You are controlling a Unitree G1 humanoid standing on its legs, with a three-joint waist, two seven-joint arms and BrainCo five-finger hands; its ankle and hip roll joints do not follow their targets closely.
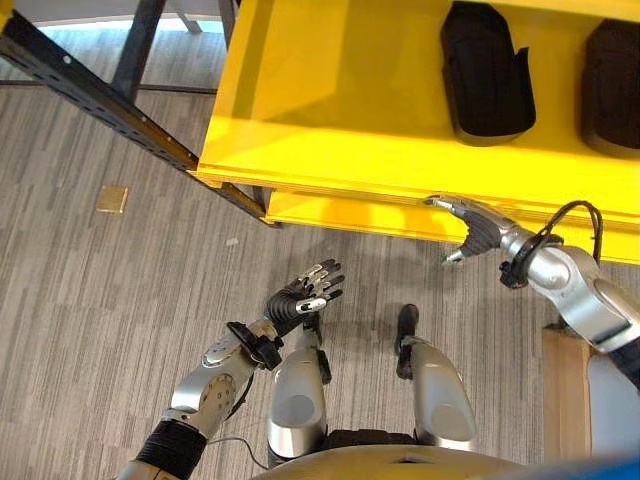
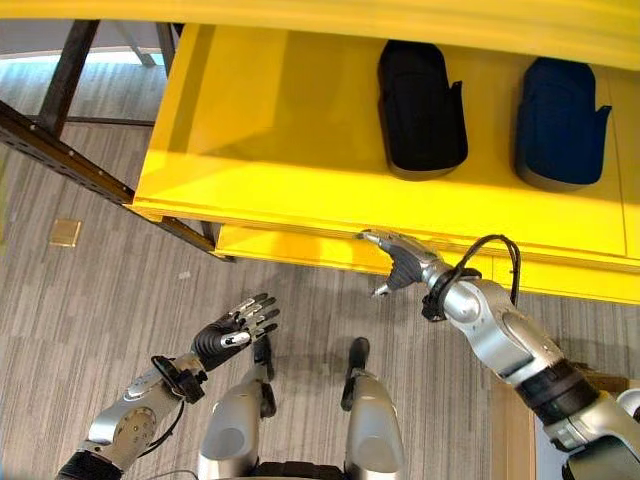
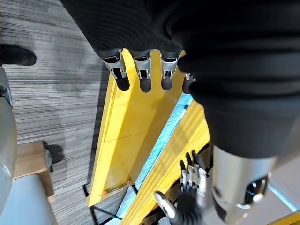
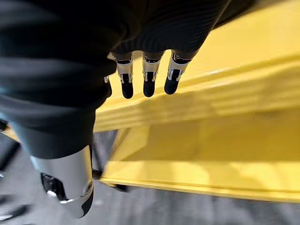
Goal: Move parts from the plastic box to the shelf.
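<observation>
My right hand (image 2: 400,262) is up at the front edge of the yellow shelf (image 2: 280,130), fingers stretched out straight and spread, thumb hanging down apart from them, holding nothing. The fingertips (image 4: 148,86) reach toward the shelf's front lip; I cannot tell whether they touch it. Beyond my right hand, farther back on the shelf top, lie two parts: a black part (image 2: 422,108) almost straight past my fingertips, and a dark blue part (image 2: 561,122) off to its right. The two sit side by side, apart from each other, both well clear of my hand.

My left hand (image 1: 308,293) hangs lower, over the grey striped floor (image 1: 90,300), well short of the shelf and to the left of my right hand. Its fingers are relaxed and loosely spread, palm facing inward, with nothing in it. Past its fingertips (image 3: 145,84) I see the yellow shelf edges.

To the left of my left hand, out on the floor, lies a small tan square (image 1: 112,199). A dark metal frame (image 1: 95,100) runs slantwise beyond it, meeting the shelf at its left corner. A wooden piece (image 1: 565,390) stands on the floor below my right arm.
</observation>
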